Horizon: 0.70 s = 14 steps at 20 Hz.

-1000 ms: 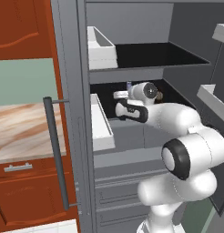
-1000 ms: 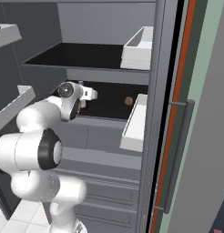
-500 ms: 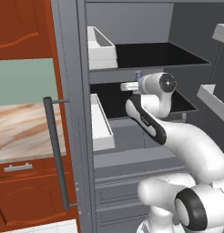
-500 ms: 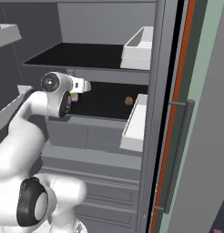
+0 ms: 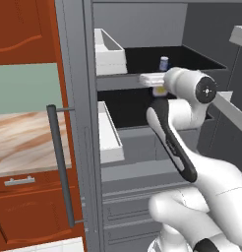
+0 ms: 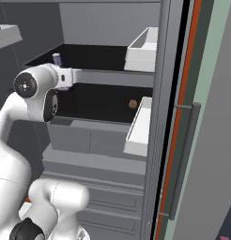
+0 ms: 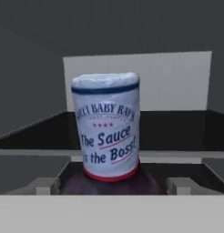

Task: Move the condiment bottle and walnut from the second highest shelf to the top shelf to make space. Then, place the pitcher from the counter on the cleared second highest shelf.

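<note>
- The condiment bottle [image 7: 106, 125] hangs upright in the gripper in front of the top shelf [image 5: 192, 60], its bluish-white cap showing above the shelf's front rim in both base views.
- It looks rigid and light, with a smooth, likely slick surface; being tall and narrow, it would probably tip if knocked near the cap.
- The best hold is likely across the dark body below the label, where the sides are widest.
- The tool [image 7: 109, 186] sits spread wide, a fingertip on either side of the bottle's dark body, both pressing on it; I judge the bottle held.
- The walnut [image 6: 132, 104] lies on the second highest shelf [image 6: 96, 111], near the white door bin; small, hard and round, it may roll, so it calls for a centred pinch.
</note>
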### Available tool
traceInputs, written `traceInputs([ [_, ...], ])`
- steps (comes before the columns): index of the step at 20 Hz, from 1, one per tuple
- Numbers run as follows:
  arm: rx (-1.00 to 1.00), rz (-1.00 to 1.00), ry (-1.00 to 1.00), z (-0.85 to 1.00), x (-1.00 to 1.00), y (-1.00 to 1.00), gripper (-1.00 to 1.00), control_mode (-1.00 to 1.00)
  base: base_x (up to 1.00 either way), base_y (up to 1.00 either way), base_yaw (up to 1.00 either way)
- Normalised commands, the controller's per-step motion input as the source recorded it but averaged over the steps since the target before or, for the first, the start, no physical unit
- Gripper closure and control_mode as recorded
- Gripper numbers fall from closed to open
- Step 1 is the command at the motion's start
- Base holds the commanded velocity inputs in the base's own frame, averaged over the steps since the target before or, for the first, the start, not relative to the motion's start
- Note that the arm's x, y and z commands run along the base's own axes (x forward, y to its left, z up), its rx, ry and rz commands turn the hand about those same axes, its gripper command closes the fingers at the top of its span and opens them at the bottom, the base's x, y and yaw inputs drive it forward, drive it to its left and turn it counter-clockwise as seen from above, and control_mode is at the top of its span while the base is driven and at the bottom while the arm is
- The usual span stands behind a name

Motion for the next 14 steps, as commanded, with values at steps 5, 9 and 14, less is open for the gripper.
traceInputs([
  [5, 0.0, 0.0, -0.15, 0.9, -0.12, -0.11, 1.0, -1.0, 0.0, 0.0, 0.0],
  [9, 0.0, 0.0, 0.02, 0.74, 0.03, -0.21, 1.0, -1.0, 0.0, 0.0, 0.0],
  [14, 0.0, 0.0, 0.06, 0.09, 0.32, -0.13, 1.0, -1.0, 0.0, 0.0, 0.0],
])
